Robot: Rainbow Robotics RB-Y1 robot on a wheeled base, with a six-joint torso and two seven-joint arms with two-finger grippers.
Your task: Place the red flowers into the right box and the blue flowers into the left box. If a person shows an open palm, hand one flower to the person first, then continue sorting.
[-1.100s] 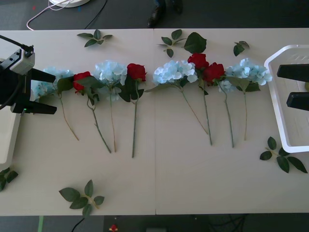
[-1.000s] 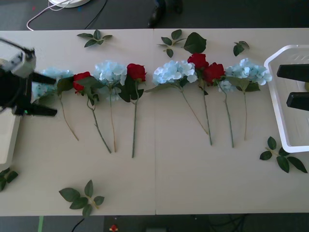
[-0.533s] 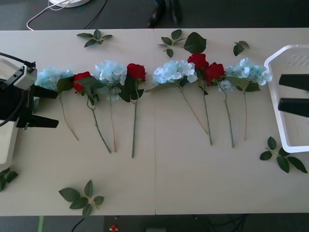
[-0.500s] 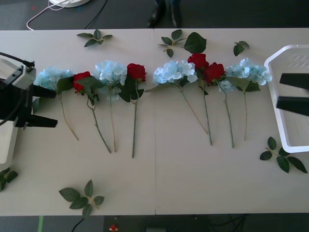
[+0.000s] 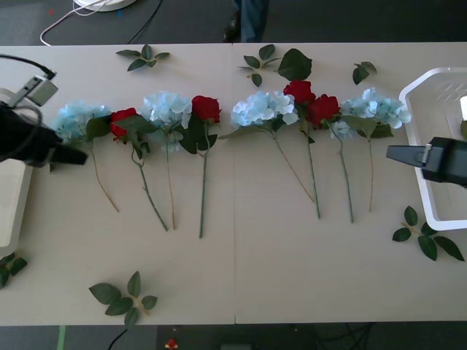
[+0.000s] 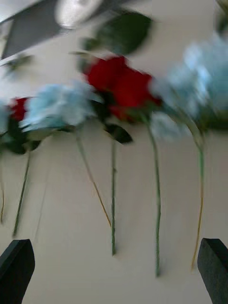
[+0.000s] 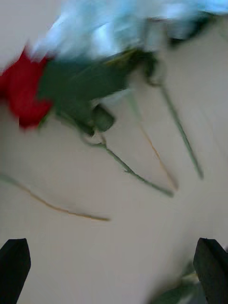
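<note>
Both the left gripper and the right gripper are wide and empty, because all flowers lie unsorted on the counter.

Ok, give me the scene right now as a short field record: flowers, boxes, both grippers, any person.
red flowers: four, in a row on the table, none boxed
blue flowers: four, in the same row, none boxed
right box: at the table's right edge, no flowers seen inside
left box: at the table's left edge
left gripper: fingers open, beside the leftmost blue flower's stem
right gripper: fingers open, over the right box's inner rim
person: legs beyond the far edge, no palm visible
</note>
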